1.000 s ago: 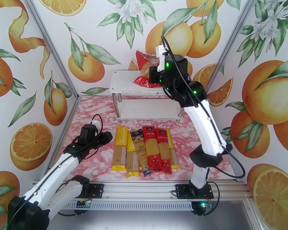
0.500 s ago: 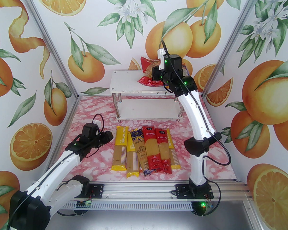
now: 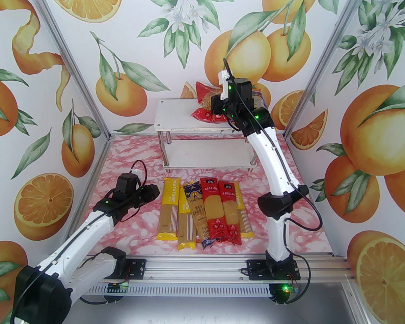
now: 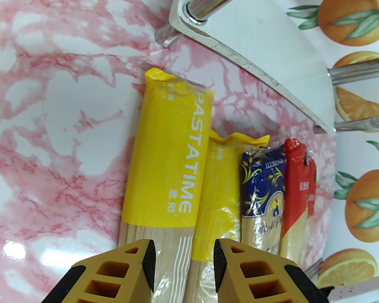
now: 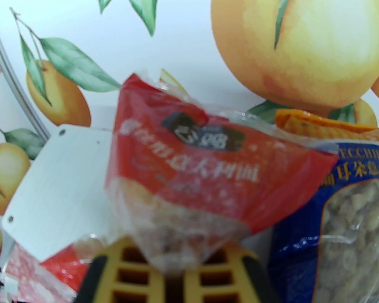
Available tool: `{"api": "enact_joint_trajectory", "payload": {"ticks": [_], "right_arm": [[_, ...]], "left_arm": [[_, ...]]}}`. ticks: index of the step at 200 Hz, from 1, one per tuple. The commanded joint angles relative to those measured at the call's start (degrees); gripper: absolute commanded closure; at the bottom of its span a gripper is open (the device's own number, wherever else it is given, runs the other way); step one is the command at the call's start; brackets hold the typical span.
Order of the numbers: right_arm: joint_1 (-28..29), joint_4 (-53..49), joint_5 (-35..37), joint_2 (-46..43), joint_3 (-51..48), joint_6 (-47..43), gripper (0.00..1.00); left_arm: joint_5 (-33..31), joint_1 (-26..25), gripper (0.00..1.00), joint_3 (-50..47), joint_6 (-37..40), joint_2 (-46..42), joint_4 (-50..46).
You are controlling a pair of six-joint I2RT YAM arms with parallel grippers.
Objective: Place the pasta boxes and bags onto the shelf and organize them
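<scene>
Fingers of the right gripper are closed on the red bag, which is held on the top board of the shelf at upper centre of the overhead view. The blue bag is seen just right of it. The left gripper is spread open above a yellow pack. The spaghetti packs are laid side by side at lower centre.

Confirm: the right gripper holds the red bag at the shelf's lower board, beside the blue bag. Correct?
No: the right gripper holds the red bag at the shelf's top board, not its lower board, beside the blue bag. The top external view shows it.
</scene>
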Motion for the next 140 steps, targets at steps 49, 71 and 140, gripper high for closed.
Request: {"api": "enact_joint_trajectory", "payload": {"ticks": [49, 71, 140], "right_arm": [[0.5, 2.6, 2.3, 0.8, -0.3, -1.8, 1.00], [0.5, 1.4, 1.6, 0.8, -0.4, -1.6, 0.74], [0.5, 9.4, -3.0, -4.5, -3.5, 2.5, 0.11]], "left_arm": [[0.5, 0.4, 0.62, 0.9, -0.2, -0.3, 1.6], [0.7, 0.3, 0.59, 1.0, -0.2, -0.1, 1.7], [0.6, 0.4, 0.59, 1.5, -0.2, -0.3, 1.5]]}}
